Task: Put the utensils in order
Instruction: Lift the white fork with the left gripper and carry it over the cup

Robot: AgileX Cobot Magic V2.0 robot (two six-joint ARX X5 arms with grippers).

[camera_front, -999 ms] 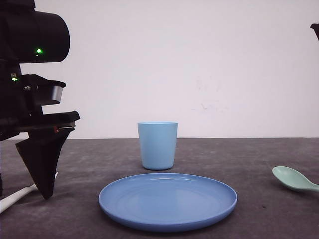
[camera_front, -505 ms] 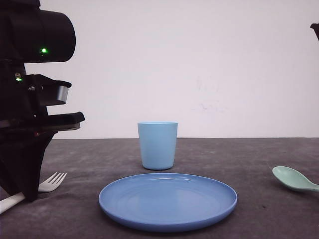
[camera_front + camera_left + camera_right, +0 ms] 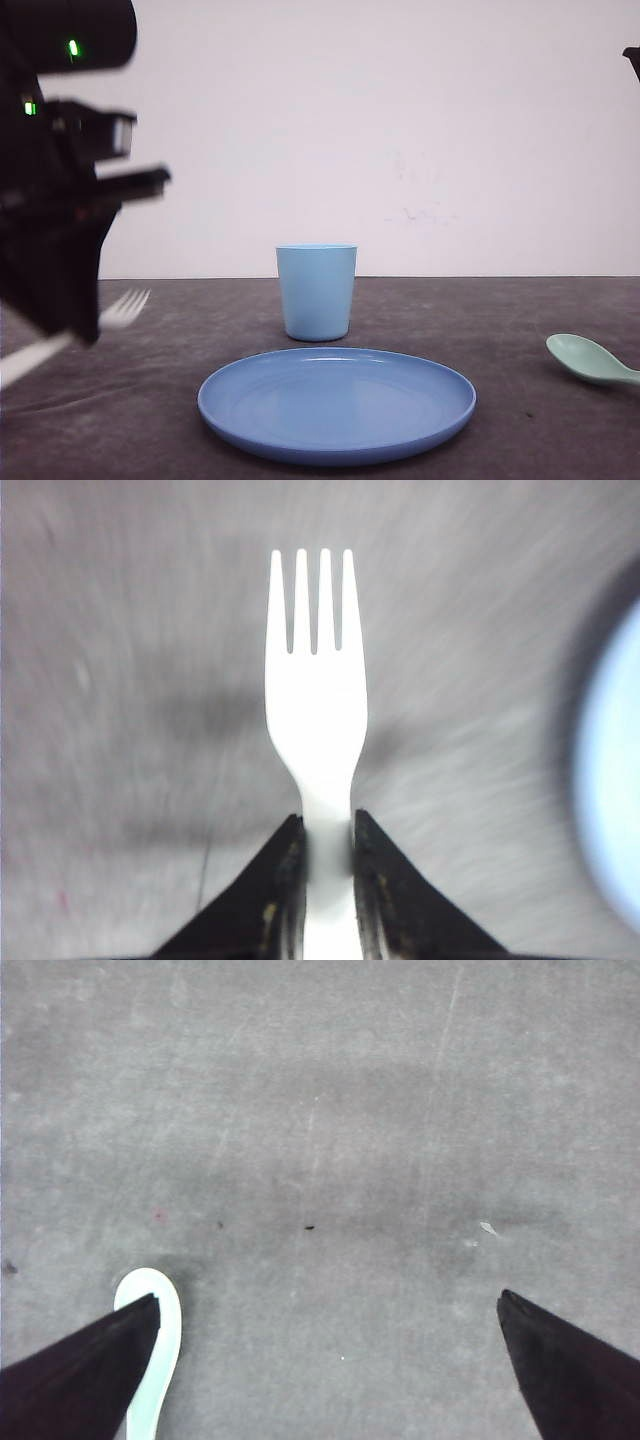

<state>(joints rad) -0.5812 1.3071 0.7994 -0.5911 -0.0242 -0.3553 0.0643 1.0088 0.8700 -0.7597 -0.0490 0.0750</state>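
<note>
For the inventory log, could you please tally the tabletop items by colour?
White: 1, the fork, held in the left gripper.
Mint green: 1, the spoon.
Blue: 2, the cup and the plate.
Total: 4.

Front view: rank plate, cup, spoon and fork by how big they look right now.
1. Blue plate, widest by far.
2. Light blue cup.
3. Mint-green spoon and white fork: unsure. The spoon is cut off by the frame edge; the fork is blurred and partly hidden by the left gripper.
</note>
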